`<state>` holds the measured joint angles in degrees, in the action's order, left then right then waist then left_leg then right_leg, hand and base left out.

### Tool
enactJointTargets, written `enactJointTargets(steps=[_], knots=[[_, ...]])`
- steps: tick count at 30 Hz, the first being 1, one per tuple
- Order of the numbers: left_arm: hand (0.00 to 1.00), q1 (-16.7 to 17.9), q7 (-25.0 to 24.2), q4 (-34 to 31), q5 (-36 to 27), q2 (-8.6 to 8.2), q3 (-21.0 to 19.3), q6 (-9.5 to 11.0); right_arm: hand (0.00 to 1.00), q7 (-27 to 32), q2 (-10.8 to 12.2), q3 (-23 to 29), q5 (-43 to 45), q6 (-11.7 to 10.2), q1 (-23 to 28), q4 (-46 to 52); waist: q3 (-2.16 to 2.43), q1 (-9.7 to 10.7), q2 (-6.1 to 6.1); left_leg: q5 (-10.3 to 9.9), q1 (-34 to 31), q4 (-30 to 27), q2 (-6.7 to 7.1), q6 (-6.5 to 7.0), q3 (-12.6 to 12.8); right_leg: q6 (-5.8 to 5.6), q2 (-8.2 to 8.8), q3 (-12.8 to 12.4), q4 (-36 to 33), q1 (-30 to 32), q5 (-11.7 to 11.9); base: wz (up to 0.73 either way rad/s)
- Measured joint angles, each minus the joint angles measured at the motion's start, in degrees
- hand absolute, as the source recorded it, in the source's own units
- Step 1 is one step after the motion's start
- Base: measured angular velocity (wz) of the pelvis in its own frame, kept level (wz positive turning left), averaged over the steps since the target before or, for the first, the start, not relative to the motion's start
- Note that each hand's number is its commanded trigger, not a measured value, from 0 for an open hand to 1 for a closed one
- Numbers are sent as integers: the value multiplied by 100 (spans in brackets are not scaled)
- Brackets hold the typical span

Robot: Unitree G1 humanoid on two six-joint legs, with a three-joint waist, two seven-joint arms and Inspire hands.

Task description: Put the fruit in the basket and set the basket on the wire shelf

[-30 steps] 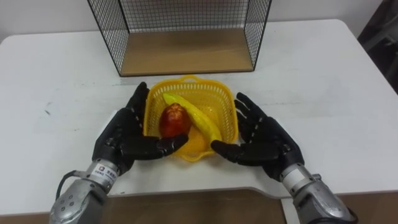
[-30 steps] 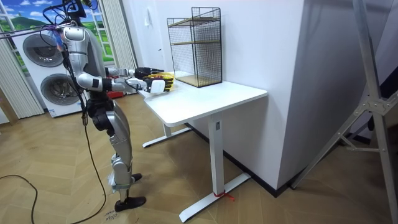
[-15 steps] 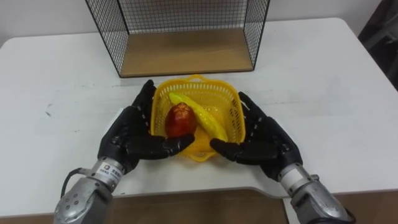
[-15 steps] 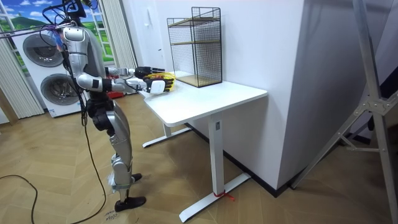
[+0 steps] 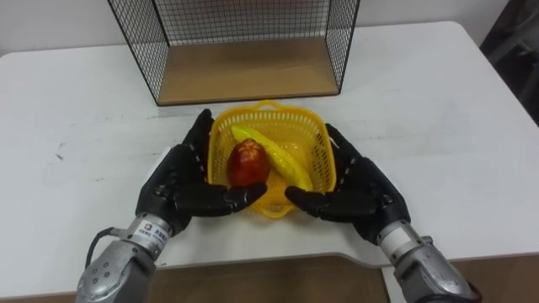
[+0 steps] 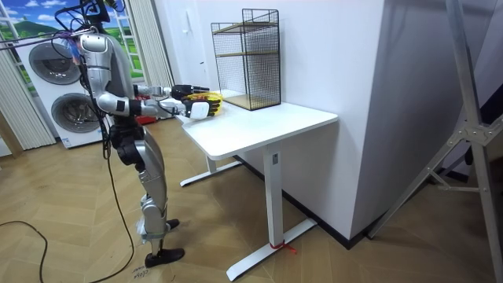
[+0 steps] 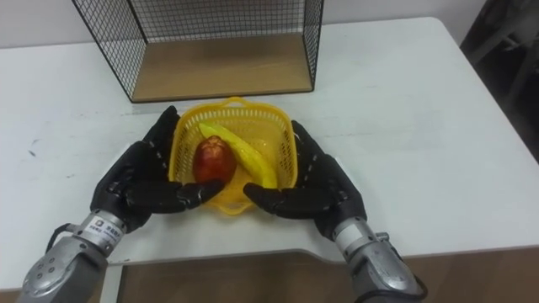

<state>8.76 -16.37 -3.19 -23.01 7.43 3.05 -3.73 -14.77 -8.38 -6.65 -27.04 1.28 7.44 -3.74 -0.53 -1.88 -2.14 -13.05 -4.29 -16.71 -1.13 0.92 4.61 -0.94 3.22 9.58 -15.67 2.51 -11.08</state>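
A yellow plastic basket (image 5: 316, 139) sits low over the near part of the white table (image 5: 438, 109), clasped between my two black hands. Inside it lie a red apple (image 5: 248, 162) and a yellow banana (image 5: 278, 160). My left hand (image 5: 177, 189) presses its left wall and my right hand (image 5: 362, 189) its right wall. Both have straight fingers, with the thumbs reaching over the front rim. The black wire shelf (image 5: 244, 67) with a wooden floor stands just behind the basket, its open front facing me. In the room view I stand at the table's end on the left, arms held out.
The table's front edge runs right below my wrists. Bare tabletop stretches to either side of the shelf. In the room view, washing machines (image 6: 47, 86) stand behind me and a white wall (image 6: 330, 47) rises beside the table.
The basket and both hands have shifted slightly to the right relative to the shelf, and the left hand sits closer against the basket. The fruit stays inside.
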Motion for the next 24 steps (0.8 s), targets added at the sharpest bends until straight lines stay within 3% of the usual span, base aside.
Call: enactJointTargets(steps=[7,16,24], knots=[[0,-4,58,0,-4,-27,163,20,0,169,3,-23,1,0,-197,5,-28,17,51,9,-28,8,1,-10,16,0,-5,-25,-9,75,0,-1],[0,-51,103,0,-4,-81,158,168,0,271,18,0,1,-54,-362,44,-35,8,128,10,20,7,1,-11,13,0,-15,-87,4,49,0,-2],[0,-119,118,-21,-4,-148,142,171,0,443,61,12,1,-68,-380,208,-32,-26,150,8,-9,-62,-15,-12,35,19,-27,-112,-8,59,12,-1]])
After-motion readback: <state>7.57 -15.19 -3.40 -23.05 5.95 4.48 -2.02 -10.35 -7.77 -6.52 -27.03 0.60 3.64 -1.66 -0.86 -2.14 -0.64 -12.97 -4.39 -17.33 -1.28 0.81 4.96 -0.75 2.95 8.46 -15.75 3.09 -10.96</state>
